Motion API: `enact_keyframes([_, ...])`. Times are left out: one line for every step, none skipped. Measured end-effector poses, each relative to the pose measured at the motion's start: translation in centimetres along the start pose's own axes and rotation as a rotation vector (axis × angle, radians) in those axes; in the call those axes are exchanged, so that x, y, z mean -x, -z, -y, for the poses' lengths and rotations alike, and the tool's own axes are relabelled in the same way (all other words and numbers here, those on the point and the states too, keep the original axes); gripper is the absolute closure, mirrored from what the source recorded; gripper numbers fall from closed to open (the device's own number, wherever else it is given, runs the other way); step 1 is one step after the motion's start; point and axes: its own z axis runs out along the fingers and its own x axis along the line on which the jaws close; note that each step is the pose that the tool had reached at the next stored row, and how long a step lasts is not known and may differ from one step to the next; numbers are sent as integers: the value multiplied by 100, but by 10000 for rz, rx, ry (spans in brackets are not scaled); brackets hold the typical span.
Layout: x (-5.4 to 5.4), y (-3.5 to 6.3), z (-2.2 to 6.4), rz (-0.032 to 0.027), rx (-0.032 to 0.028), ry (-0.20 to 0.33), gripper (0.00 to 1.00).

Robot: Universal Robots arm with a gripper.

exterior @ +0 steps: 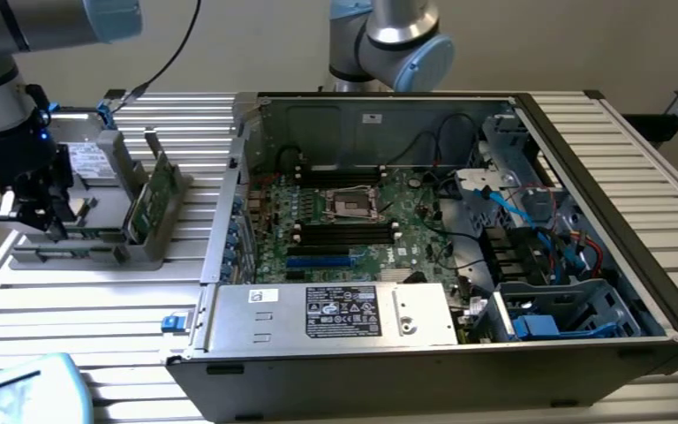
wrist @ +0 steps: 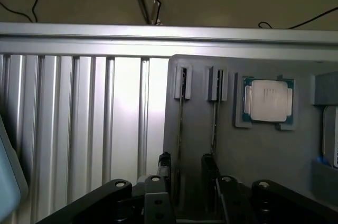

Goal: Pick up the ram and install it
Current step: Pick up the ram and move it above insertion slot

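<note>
Ram (wrist: 180, 123) stands on edge in a slot of the grey holder (wrist: 264, 155), which sits on the desk (exterior: 92, 309) to the exterior view's left of the open computer case (exterior: 433, 380). The gripper (wrist: 187, 168) hangs over it, open to a moderate gap. The stick lies between its fingers (wrist: 165, 166) but nearer one of them. A second thin board (wrist: 214, 123) stands in the next slot, seemingly under the other finger. On a straight descent that finger could strike the neighbour. An off-centre squeeze could tilt the ram and jam it in its slot.
</note>
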Motion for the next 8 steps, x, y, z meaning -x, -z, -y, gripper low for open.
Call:
enact_keyframes([0, -20, -10, 0, -4, 4, 63])
enact_keyframes([0, -40, -19, -1, -9, 6, 63])
enact_keyframes([-1, -57, -26, -1, -18, 6, 63])
enact_keyframes([-3, -74, -31, -1, -32, 6, 63])
enact_keyframes([-6, -89, -34, 1, -60, 8, 63])
enact_keyframes([-12, -102, -36, 3, -90, 8, 63])
enact_keyframes([-20, -114, -36, 10, -117, 7, 63])
enact_keyframes([-34, -126, -36, 22, -136, 7, 63])
